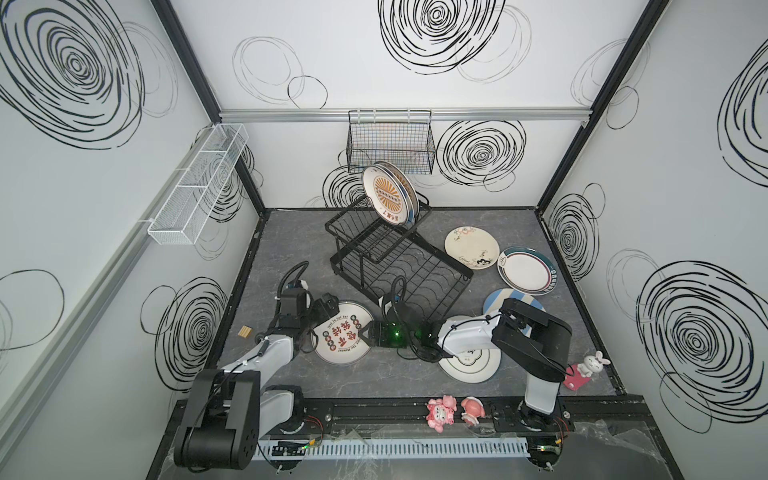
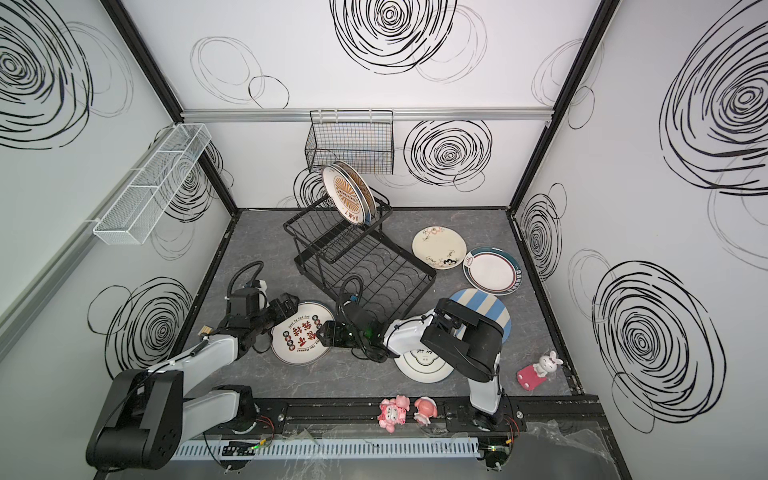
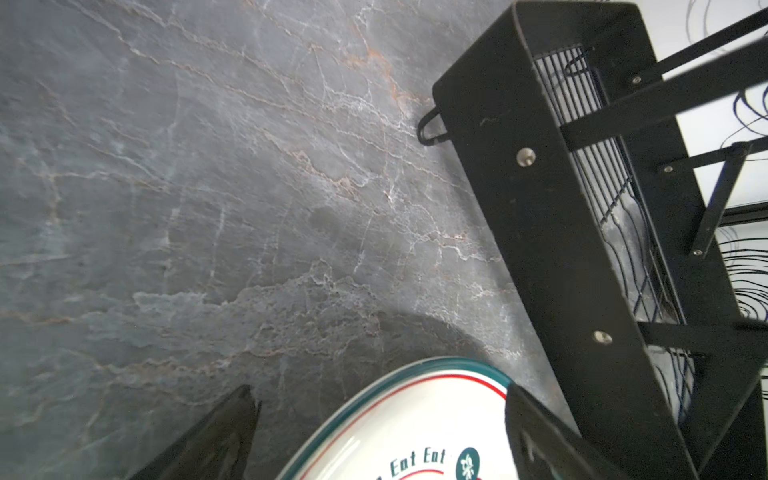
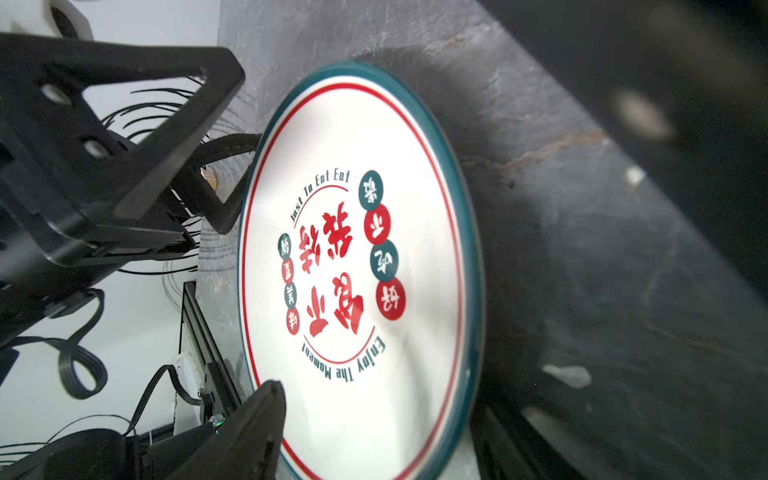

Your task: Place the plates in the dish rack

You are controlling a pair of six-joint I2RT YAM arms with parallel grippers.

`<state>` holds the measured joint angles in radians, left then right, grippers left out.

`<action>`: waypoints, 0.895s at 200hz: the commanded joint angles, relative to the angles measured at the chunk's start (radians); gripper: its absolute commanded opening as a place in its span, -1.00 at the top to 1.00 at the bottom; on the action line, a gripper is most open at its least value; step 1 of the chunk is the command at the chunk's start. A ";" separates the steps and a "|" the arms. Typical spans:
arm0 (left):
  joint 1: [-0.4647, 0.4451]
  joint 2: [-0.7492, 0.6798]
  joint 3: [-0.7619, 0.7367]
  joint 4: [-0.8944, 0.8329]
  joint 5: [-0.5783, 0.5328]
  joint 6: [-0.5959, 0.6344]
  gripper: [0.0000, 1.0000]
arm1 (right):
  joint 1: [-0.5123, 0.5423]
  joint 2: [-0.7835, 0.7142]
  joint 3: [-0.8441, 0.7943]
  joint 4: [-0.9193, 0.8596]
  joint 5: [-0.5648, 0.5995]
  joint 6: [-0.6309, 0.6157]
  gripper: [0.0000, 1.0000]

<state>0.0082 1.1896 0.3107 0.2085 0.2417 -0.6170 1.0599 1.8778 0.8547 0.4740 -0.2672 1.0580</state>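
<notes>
A teal-rimmed plate with red characters [image 1: 343, 334] [image 4: 357, 257] lies on the grey table between both grippers. My left gripper [image 1: 330, 309] [image 3: 380, 392] stands open at its far-left rim, one finger over the rim [image 3: 536, 432]. At the plate's right rim my right gripper [image 1: 365, 332] [image 4: 382, 415] has its jaws wide apart astride the edge. The black dish rack [image 1: 444, 255] [image 2: 409, 255] stands behind, with an orange sunburst plate [image 1: 388, 195] and another plate behind it upright in its upper basket. Flat on the table lie a cream plate [image 1: 471, 248], a teal-rimmed plate [image 1: 527, 270], a blue striped plate [image 1: 496, 299] and a white plate [image 1: 469, 368], the last two partly under the right arm.
A black grid basket [image 1: 390, 145] hangs on the back wall and a white mesh basket [image 1: 199, 183] on the left wall. Pink figurines [image 1: 440, 411] sit on the front rail, a rabbit figurine [image 1: 590, 365] at the right, a small wooden block [image 1: 245, 331] at the left.
</notes>
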 commanded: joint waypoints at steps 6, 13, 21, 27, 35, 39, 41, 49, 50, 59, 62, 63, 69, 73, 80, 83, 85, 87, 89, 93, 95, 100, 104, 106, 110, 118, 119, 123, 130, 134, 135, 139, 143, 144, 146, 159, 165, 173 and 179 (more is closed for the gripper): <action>0.009 0.002 -0.016 0.053 0.047 -0.018 -0.92 | -0.008 0.048 0.013 -0.028 -0.038 -0.003 -0.37; 0.010 0.005 -0.018 0.057 0.052 -0.021 -0.92 | -0.009 0.051 0.011 -0.025 -0.043 -0.001 -0.33; 0.010 0.010 -0.018 0.061 0.061 -0.024 -0.92 | -0.011 0.054 0.005 -0.019 -0.050 0.001 -0.30; 0.010 0.013 -0.021 0.066 0.070 -0.026 -0.92 | -0.012 0.051 0.000 -0.007 -0.055 0.002 -0.23; 0.013 0.014 -0.021 0.072 0.078 -0.029 -0.92 | -0.016 0.050 -0.010 0.011 -0.063 0.010 -0.13; 0.013 0.015 -0.022 0.072 0.080 -0.030 -0.92 | -0.018 0.048 -0.015 0.022 -0.068 0.014 -0.09; 0.013 0.015 -0.022 0.072 0.081 -0.030 -0.92 | -0.019 0.048 -0.017 0.027 -0.070 0.015 -0.07; 0.015 0.015 -0.021 0.074 0.087 -0.032 -0.92 | -0.023 0.042 -0.022 0.034 -0.071 0.017 -0.02; 0.015 0.014 -0.021 0.074 0.088 -0.032 -0.92 | -0.023 0.042 -0.022 0.034 -0.070 0.017 -0.02; 0.016 0.009 -0.021 0.073 0.094 -0.036 -0.92 | -0.024 0.036 -0.022 0.030 -0.064 0.015 0.07; 0.015 0.006 -0.023 0.074 0.098 -0.038 -0.92 | -0.024 0.032 -0.019 0.028 -0.062 0.013 0.09; 0.015 0.006 -0.024 0.074 0.099 -0.039 -0.92 | -0.024 0.032 -0.019 0.028 -0.061 0.013 0.10; 0.015 0.000 -0.024 0.072 0.105 -0.043 -0.92 | -0.026 0.029 -0.019 0.026 -0.055 0.011 0.14; 0.015 -0.006 -0.026 0.071 0.107 -0.043 -0.92 | -0.026 0.026 -0.019 0.025 -0.053 0.010 0.17; 0.015 -0.016 -0.027 0.066 0.110 -0.044 -0.92 | -0.026 0.022 -0.019 0.023 -0.049 0.010 0.23; 0.015 -0.022 -0.028 0.060 0.111 -0.045 -0.92 | -0.026 0.020 -0.019 0.024 -0.048 0.010 0.26; 0.015 -0.026 -0.030 0.058 0.111 -0.046 -0.92 | -0.027 0.019 -0.019 0.025 -0.045 0.010 0.28; 0.015 -0.030 -0.030 0.055 0.112 -0.044 -0.92 | -0.027 0.017 -0.019 0.025 -0.045 0.010 0.31; 0.015 -0.034 -0.030 0.053 0.113 -0.044 -0.92 | -0.028 0.014 -0.020 0.025 -0.044 0.009 0.33; 0.015 -0.043 -0.031 0.045 0.113 -0.044 -0.92 | -0.027 0.011 -0.020 0.023 -0.041 0.008 0.37; 0.016 -0.047 -0.030 0.042 0.114 -0.044 -0.92 | -0.027 0.010 -0.019 0.022 -0.040 0.008 0.39; 0.016 -0.060 -0.031 0.029 0.114 -0.044 -0.92 | -0.028 0.005 -0.020 0.021 -0.037 0.005 0.43; 0.018 -0.073 -0.031 0.018 0.113 -0.044 -0.92 | -0.028 0.000 -0.019 0.018 -0.033 0.004 0.48; 0.018 -0.077 -0.031 0.014 0.113 -0.044 -0.92 | -0.028 -0.003 -0.019 0.015 -0.029 0.002 0.50; 0.019 -0.090 -0.030 0.004 0.113 -0.044 -0.92 | -0.028 -0.008 -0.021 0.012 -0.027 0.000 0.54; 0.021 -0.116 -0.025 -0.014 0.113 -0.044 -0.92 | -0.028 -0.018 -0.023 0.003 -0.018 -0.006 0.59; 0.021 -0.120 -0.025 -0.016 0.112 -0.044 -0.92 | -0.028 -0.020 -0.023 0.001 -0.017 -0.007 0.59; 0.022 -0.132 -0.019 -0.028 0.110 -0.043 -0.92 | -0.028 -0.026 -0.023 -0.004 -0.012 -0.011 0.62; 0.022 -0.151 -0.010 -0.049 0.108 -0.043 -0.92 | -0.028 -0.038 -0.025 -0.013 -0.005 -0.015 0.65; 0.022 -0.162 -0.003 -0.061 0.109 -0.041 -0.92 | -0.028 -0.045 -0.025 -0.020 0.001 -0.020 0.66; 0.022 -0.165 -0.001 -0.065 0.110 -0.041 -0.92 | -0.028 -0.046 -0.025 -0.021 0.001 -0.021 0.67; 0.022 -0.174 0.007 -0.077 0.111 -0.040 -0.92 | -0.028 -0.054 -0.028 -0.026 0.007 -0.026 0.70; 0.022 -0.183 0.015 -0.089 0.115 -0.038 -0.92 | -0.028 -0.059 -0.027 -0.032 0.010 -0.031 0.74; 0.022 -0.186 0.017 -0.091 0.116 -0.038 -0.92 | -0.028 -0.060 -0.028 -0.034 0.011 -0.032 0.75; 0.022 -0.189 0.021 -0.097 0.116 -0.037 -0.92 | -0.028 -0.064 -0.029 -0.038 0.014 -0.034 0.77; 0.023 -0.211 0.051 -0.135 0.127 -0.032 -0.92 | -0.027 -0.088 -0.029 -0.054 0.030 -0.055 0.88; 0.023 -0.219 0.064 -0.150 0.136 -0.033 -0.92 | -0.028 -0.097 -0.028 -0.063 0.035 -0.063 0.94; 0.025 -0.227 0.079 -0.160 0.166 -0.035 -0.92 | -0.028 -0.113 -0.029 -0.074 0.040 -0.075 0.96; 0.025 -0.231 0.100 -0.174 0.182 -0.030 -0.92 | -0.026 -0.124 -0.027 -0.084 0.045 -0.085 0.99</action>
<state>0.0265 0.9867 0.3313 0.0868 0.3565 -0.6495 1.0378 1.8175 0.8330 0.4385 -0.2710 1.0161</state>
